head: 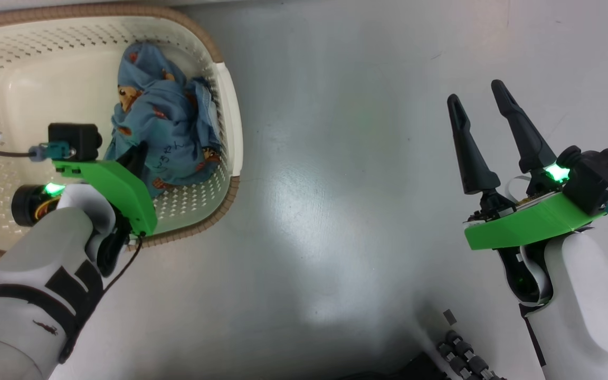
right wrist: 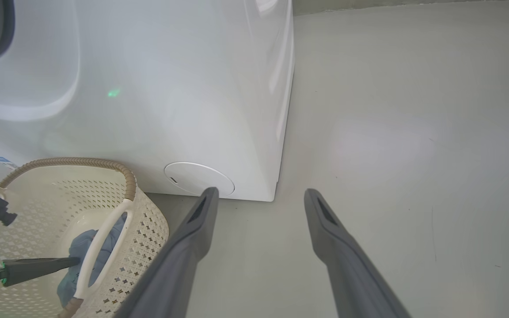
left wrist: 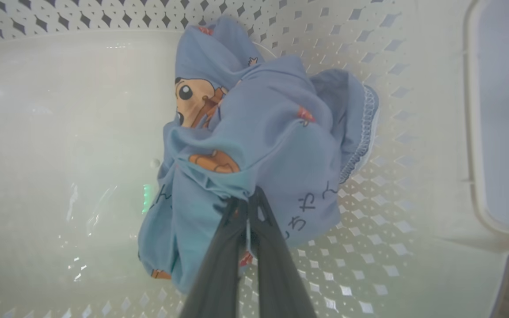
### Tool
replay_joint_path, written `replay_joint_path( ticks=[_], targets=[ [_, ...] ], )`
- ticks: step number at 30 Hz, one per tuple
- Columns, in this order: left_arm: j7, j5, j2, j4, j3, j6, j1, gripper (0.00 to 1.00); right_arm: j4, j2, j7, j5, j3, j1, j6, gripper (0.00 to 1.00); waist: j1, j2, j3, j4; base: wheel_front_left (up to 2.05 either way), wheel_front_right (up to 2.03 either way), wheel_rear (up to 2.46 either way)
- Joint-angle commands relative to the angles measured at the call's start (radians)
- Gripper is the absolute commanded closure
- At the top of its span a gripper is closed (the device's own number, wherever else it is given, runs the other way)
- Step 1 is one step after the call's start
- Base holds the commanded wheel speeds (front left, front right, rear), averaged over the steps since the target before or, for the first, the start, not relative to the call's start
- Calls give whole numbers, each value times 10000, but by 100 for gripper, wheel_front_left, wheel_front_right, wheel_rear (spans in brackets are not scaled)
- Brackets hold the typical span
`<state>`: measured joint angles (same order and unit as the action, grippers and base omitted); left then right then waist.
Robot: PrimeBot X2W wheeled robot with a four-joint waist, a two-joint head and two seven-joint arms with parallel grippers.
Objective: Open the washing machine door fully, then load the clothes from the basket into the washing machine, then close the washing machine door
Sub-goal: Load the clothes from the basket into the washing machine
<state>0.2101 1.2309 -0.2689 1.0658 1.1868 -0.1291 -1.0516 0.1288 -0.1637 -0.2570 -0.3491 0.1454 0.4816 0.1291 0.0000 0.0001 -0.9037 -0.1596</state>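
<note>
Gleaming grey floor [head: 346, 211] beside washing machine [right wrist: 170, 88]

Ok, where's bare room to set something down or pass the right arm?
Bare floor between the basket and the right gripper, and past the corner of the washing machine. The basket's left half is bare. Crowded: its right end, where the left gripper pinches the clothes.

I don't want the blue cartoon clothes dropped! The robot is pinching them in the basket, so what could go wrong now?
First, the left gripper is shut on just a thin fold of the soft light-blue cartoon-print clothes, so they might slip out when lifted. Second, the bundle leans on the wall of the cream perforated plastic basket; hanging cloth could snag its rim and tug the basket.
</note>
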Motion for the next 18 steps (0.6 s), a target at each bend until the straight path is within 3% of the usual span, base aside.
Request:
replay_joint_path(
  ticks=[1, 12, 18],
  targets=[
    [69, 166, -325, -73, -56, -15, -29, 100, -178, -37, -48, 138, 192, -258, 16, 0, 0, -1, 33, 1, 0, 0, 0],
    [410, 772, -290, -163, 37, -15, 92, 100, -93, -91, -48, 143, 46, -350, 16, 0, 0, -1, 507, 279, 0, 0, 0],
    [510, 624, -336, -565, -551, -15, 388, 100, 27, -145, -48, 148, -32, -495, 16, 0, 0, -1, 1251, 591, 0, 0, 0]
  ],
)
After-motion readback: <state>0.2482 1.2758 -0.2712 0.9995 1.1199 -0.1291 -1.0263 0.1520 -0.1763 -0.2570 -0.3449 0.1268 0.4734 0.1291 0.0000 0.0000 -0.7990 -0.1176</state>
